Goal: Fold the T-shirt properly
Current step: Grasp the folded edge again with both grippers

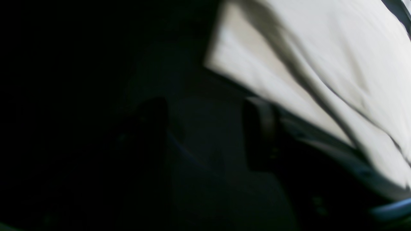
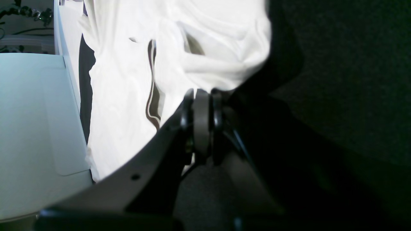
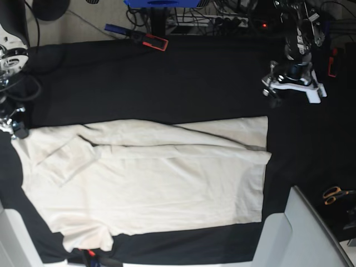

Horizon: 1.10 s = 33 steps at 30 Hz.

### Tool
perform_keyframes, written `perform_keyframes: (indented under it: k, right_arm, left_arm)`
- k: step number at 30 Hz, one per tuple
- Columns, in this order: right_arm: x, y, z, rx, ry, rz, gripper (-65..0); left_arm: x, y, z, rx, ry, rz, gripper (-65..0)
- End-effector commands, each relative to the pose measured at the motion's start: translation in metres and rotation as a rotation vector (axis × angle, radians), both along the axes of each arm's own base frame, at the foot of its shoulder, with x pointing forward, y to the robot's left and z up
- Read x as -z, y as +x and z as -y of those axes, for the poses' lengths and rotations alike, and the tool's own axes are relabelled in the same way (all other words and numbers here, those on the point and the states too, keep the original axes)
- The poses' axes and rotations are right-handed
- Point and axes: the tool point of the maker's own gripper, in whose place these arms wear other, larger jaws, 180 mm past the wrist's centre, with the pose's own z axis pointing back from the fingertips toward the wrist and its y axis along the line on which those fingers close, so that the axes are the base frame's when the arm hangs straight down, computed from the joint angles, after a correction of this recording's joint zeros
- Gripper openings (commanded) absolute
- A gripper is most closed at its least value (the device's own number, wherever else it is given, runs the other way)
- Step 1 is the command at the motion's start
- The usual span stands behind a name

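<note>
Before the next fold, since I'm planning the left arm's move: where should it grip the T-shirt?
Probably the T-shirt's far hem corner, coming in from the bare black table cover beside it. That corner lies flat with its straight edge exposed, so one gripper finger could slide under.

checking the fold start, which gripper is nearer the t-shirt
Right. The right gripper is shut on the T-shirt at its edge; the left gripper hovers over the black cover, apart from it.

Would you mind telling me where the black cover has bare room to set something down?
Widest free patch: the cover between the T-shirt and the clamp. A narrower strip runs right of the shirt, toward the scissors. Crowded: the left edge, where the right gripper meets the shirt.
</note>
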Motion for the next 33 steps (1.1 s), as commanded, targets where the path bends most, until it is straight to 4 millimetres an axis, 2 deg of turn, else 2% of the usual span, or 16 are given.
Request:
perform_keyframes:
  k: [1, 4, 10, 17, 21, 29, 33]
  right_arm:
    - [-0.016, 0.01, 0.015, 0.013, -0.03, 0.047, -64.2]
    - [-0.016, 0.01, 0.015, 0.013, -0.03, 0.047, -64.2]
    - [-0.016, 0.01, 0.015, 0.013, -0.03, 0.047, -64.2]
    - [-0.016, 0.01, 0.015, 0.013, -0.03, 0.047, -64.2]
    - [-0.016, 0.01, 0.015, 0.013, -0.03, 0.047, -64.2]
    - [-0.016, 0.011, 0.015, 0.013, -0.03, 0.049, -64.2]
    - [-0.016, 0.011, 0.015, 0.013, -0.03, 0.049, -64.2]
  left_arm:
    - [-0.007, 0.008, -0.01, -0.017, 0.014, 0.033, -20.2]
    - [0.001, 0.015, -0.01, -0.025, -0.006, 0.027, -19.3]
    - [0.007, 0.044, 0.004, -0.004, -0.065, 0.067, -19.3]
    - [0.036, 0.058, 0.013, -0.032, -0.141, 0.024, -19.3]
    - [0.045, 0.066, 0.016, -0.042, -0.168, 0.01, -19.3]
    - [0.037, 0.082, 0.032, -0.035, -0.198, 0.046, -19.4]
    - [0.035, 0.084, 0.037, -0.035, -0.207, 0.054, -19.4]
